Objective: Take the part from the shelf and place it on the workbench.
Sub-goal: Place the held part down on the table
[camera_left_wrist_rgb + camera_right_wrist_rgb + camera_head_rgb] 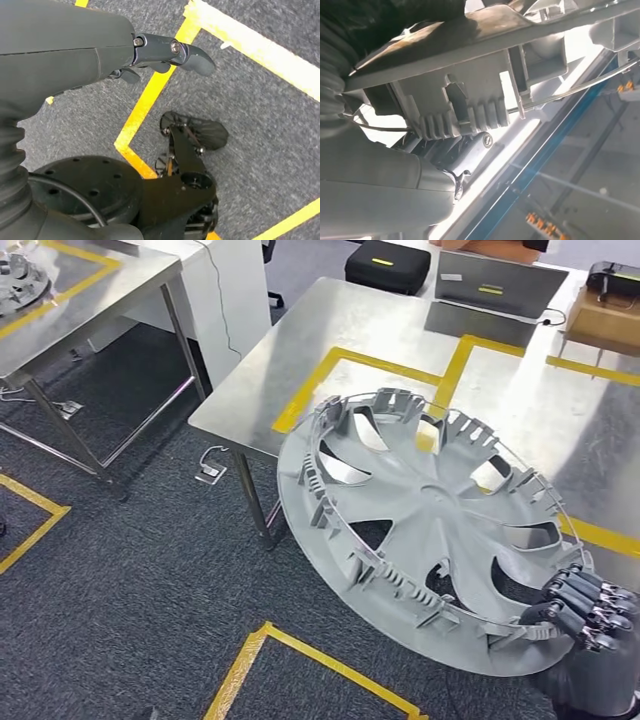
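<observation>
Right hand: the right hand [585,612] comes in at the lower right of the head view, its dark fingers [596,600] curled over the near rim of the part; in the right wrist view the grey thumb [388,197] lies under the rim's ribbed clips.
Part: a grey plastic wheel cover [423,520], round, with curved spoke openings and a raised plain centre; its inner side faces up, showing a ring of ribbed clips and a thin wire hoop running round the edge.
Part, place: held in the air, tilted, its near edge over the carpet and its far edge over the near corner of the workbench [302,350]; whether it touches the bench cannot be told.
Writing on the part: none that can be read; the close wrist view [471,115] shows only moulded ribs and a screw.
Left hand: the left hand [113,55] hangs over the floor, holding nothing, its fingers [188,52] reaching out and slightly bent.
Floor: dark grey carpet [136,580] marked with yellow tape lines [302,650].
Workbench: bare steel top with yellow tape outlining squares.
Farther on the bench: a black case [389,265] and an open grey laptop [494,285], each with a small yellow label too small to read.
Far left: a second steel table [90,290] bearing another grey wheel cover [19,280].
</observation>
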